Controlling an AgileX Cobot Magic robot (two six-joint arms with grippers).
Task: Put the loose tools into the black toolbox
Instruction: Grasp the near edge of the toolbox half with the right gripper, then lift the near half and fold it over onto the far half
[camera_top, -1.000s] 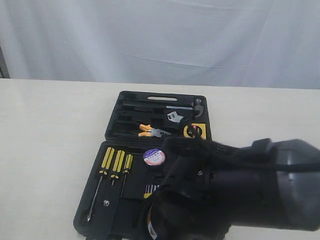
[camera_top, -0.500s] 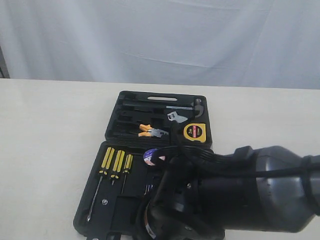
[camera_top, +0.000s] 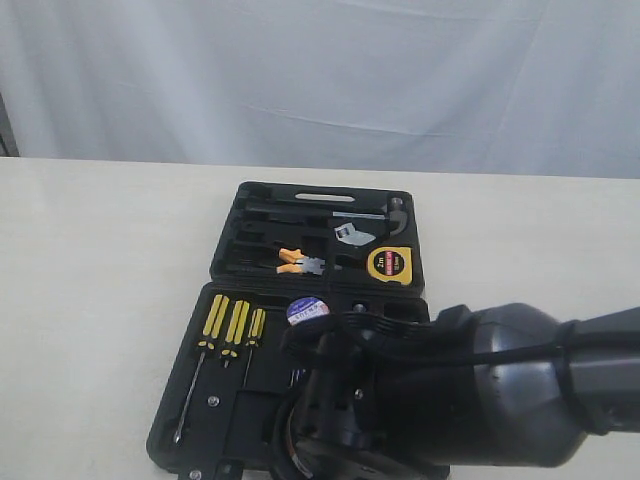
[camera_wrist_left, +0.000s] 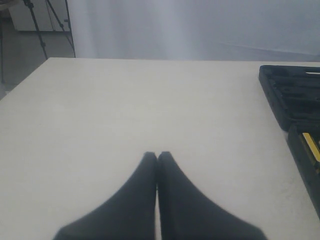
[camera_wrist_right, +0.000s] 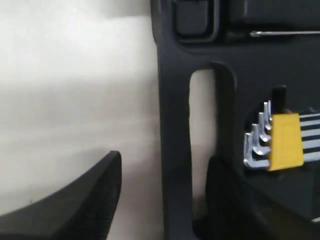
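The black toolbox (camera_top: 228, 262) lies open on the table, both halves flat. Orange-handled pliers (camera_top: 300, 262) and a round yellow tape measure (camera_top: 389, 264) rest in the far half. The black tape roll (camera_top: 308, 311) sits in the near half. My right arm (camera_top: 450, 390) covers the near half's right side and hides its own gripper in the exterior view. In the right wrist view my right gripper (camera_wrist_right: 165, 160) is open and straddles the toolbox's slot-handle bar (camera_wrist_right: 175, 115), one finger over the table, the other in the slot. My left gripper (camera_wrist_left: 157, 154) is shut and empty above bare table.
Three yellow-handled screwdrivers (camera_top: 232, 325) lie in the near half, left side. A yellow-clipped hex key set (camera_wrist_right: 280, 142) sits just inside the handle. A hammer (camera_top: 392, 212) lies in the far half. In the left wrist view the toolbox's edge (camera_wrist_left: 290, 95) shows on one side.
My right arm has drawn down and back toward the near edge of the box, uncovering the tape measure and then the tape roll. The tools have not moved.
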